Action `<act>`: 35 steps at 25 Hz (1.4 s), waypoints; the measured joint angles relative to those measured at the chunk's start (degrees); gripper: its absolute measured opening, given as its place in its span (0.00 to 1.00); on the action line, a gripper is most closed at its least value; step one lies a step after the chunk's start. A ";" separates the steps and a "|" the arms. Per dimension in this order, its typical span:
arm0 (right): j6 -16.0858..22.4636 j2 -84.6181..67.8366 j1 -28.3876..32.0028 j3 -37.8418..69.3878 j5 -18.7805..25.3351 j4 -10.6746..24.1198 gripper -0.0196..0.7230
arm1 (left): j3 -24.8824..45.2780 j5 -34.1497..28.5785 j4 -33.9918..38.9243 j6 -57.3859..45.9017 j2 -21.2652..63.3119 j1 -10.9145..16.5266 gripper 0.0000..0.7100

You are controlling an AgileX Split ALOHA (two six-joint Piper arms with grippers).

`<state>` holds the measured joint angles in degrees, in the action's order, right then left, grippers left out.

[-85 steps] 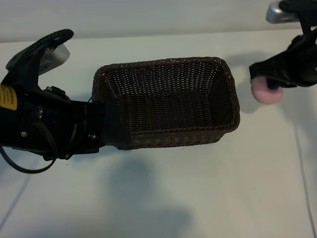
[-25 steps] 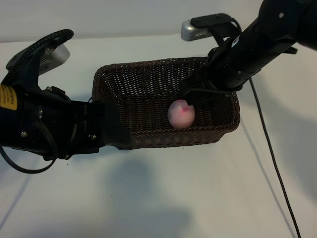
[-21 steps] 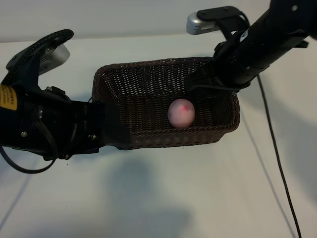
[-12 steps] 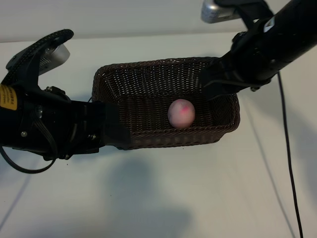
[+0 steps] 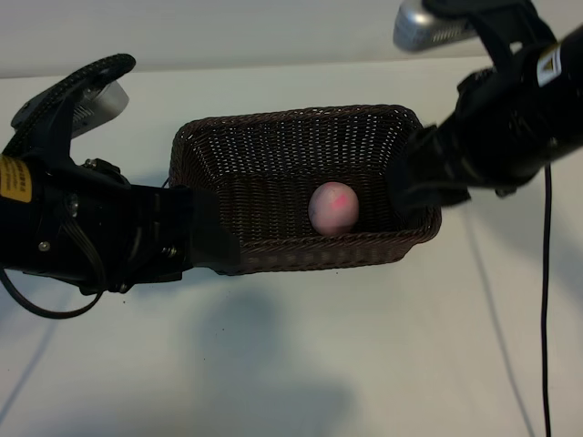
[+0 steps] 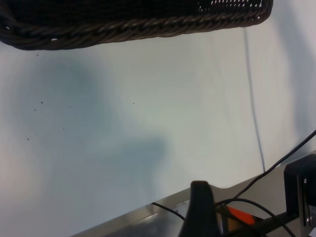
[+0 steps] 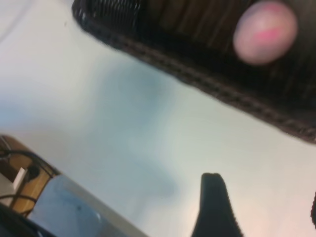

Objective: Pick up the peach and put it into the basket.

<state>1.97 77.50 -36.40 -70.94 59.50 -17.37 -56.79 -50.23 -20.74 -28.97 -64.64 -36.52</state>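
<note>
Peach (image 5: pixel 333 207) lies inside the basket (image 5: pixel 273 146), on its floor toward the right end, close to the near wall. Red blush patch faces up. Nothing touches the fruit. In the right wrist view the peach (image 7: pixel 265 31) sits behind the braided rim (image 7: pixel 207 81), clear of the claw.

Basket stands flat on the white tabletop (image 5: pixel 364 346), long side across the exterior view.

Right claw (image 5: pixel 421 177) hangs over the basket's right end, above the rim, to the right of the peach and apart from it. Its fingers stand apart and hold nothing; one dark fingertip (image 7: pixel 213 205) shows in the wrist view over bare tabletop.

Left claw (image 5: pixel 205 238) is at the basket's left near corner, its dark body overlapping the rim in the exterior view. It does not grip the wall. Its wrist view shows the rim (image 6: pixel 133 29) and one fingertip (image 6: pixel 200 210) over open tabletop; fingers stand apart.

A thin cable (image 5: pixel 545 300) runs across the tabletop below the right arm.
</note>
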 joint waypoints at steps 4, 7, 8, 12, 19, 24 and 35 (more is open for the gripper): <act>2.19 -2.58 -2.39 0.47 -0.05 0.90 0.66 | 0.00 0.00 0.00 0.00 0.00 0.00 0.75; 3.29 -4.18 -3.56 0.47 1.15 1.14 0.66 | 0.00 0.00 0.00 0.00 0.00 0.00 0.75; 3.57 -4.46 -3.86 0.47 2.13 1.15 0.66 | 0.00 0.00 0.00 0.00 0.00 0.00 0.75; 6.41 -5.00 -5.21 0.47 3.42 1.58 0.66 | 0.00 0.00 0.00 0.00 0.00 0.00 0.75; 10.32 -7.04 -5.34 0.47 5.59 2.77 0.66 | 0.00 0.00 0.00 0.00 0.00 0.00 0.75; 11.89 -7.63 -5.34 0.47 6.63 2.78 0.66 | 0.00 0.00 0.00 0.00 0.00 0.00 0.75; 12.88 -7.63 -5.34 0.47 7.72 2.78 0.66 | 0.00 0.00 0.00 0.00 0.00 0.00 0.75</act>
<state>14.85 69.87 -41.74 -70.48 67.23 -14.60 -56.79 -50.23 -20.74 -28.97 -64.64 -36.52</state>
